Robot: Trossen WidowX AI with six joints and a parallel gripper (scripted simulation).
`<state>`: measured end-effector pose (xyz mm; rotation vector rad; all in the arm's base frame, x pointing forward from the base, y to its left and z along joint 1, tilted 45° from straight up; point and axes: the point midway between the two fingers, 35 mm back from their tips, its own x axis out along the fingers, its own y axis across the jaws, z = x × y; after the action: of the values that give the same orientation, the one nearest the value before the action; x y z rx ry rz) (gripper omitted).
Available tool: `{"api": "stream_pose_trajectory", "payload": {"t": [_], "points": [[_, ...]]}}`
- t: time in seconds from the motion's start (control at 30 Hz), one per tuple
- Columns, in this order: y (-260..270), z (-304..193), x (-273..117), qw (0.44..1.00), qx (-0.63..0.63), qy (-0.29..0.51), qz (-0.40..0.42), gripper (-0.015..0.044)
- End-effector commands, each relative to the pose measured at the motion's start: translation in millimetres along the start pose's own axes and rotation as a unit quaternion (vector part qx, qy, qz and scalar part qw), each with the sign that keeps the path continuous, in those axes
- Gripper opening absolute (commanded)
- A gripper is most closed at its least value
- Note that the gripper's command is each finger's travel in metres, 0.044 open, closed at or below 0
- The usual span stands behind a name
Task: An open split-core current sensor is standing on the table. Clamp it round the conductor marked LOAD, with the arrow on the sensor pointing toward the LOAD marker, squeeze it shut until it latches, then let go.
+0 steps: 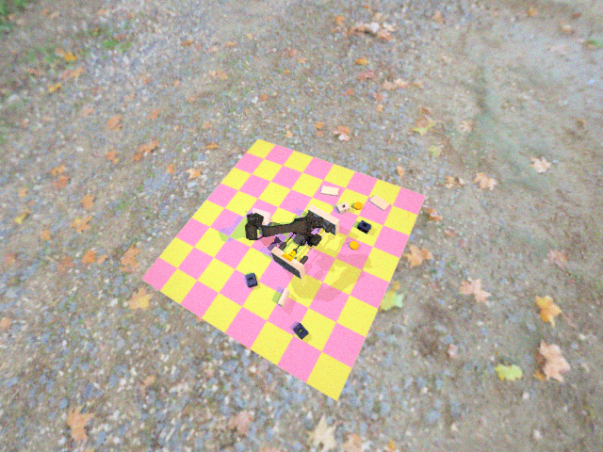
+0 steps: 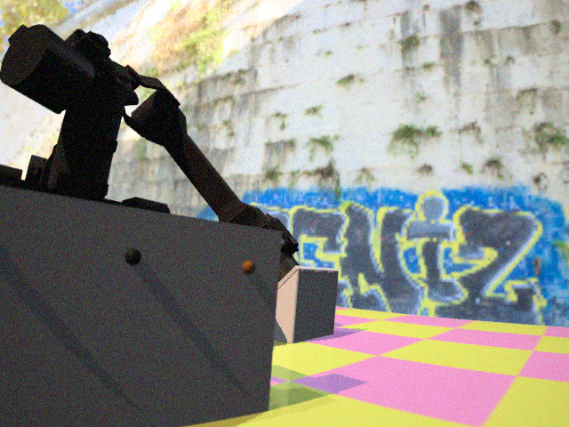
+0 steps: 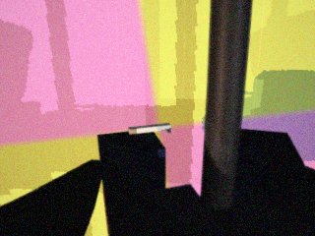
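Note:
The dark split-core sensor (image 3: 130, 162) fills the lower wrist view. Its two halves stand apart at the top. A dark level conductor (image 3: 226, 98) runs over the gap between them; one end blurs into the dark sensor. My gripper (image 3: 202, 172) (image 1: 298, 239) is spread wide and shut on the sensor. The left finger meets the sensor's left side; the right one is hardly distinguishable. In the exterior view the fingertips are hidden behind the near panel (image 2: 138, 321). The arrow and any LOAD lettering cannot be made out.
Two upright panels (image 1: 288, 265) (image 1: 331, 219) flank the gripper, with conductors between them. Dark blocks (image 1: 251, 280) (image 1: 300, 330) (image 1: 364, 226), orange discs (image 1: 353, 245) (image 1: 357, 205), a white block (image 1: 342, 207) and pale flat pieces (image 1: 329, 190) (image 1: 379, 201) lie around.

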<state>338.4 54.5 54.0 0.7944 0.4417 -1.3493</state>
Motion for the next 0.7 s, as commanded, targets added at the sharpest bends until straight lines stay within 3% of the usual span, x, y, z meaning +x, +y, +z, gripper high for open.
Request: {"api": "stream_pose_trajectory", "payload": {"t": [0.0, 0.3, 0.67], "points": [[0.1, -0.9, -1.7, 1.000, -0.001, 0.001, 0.002, 0.0347], [0.1, -0.9, -1.7, 1.000, -0.001, 0.001, 0.002, 0.0287], [0.1, -0.9, -1.7, 1.000, -0.001, 0.001, 0.002, 0.0000]]}}
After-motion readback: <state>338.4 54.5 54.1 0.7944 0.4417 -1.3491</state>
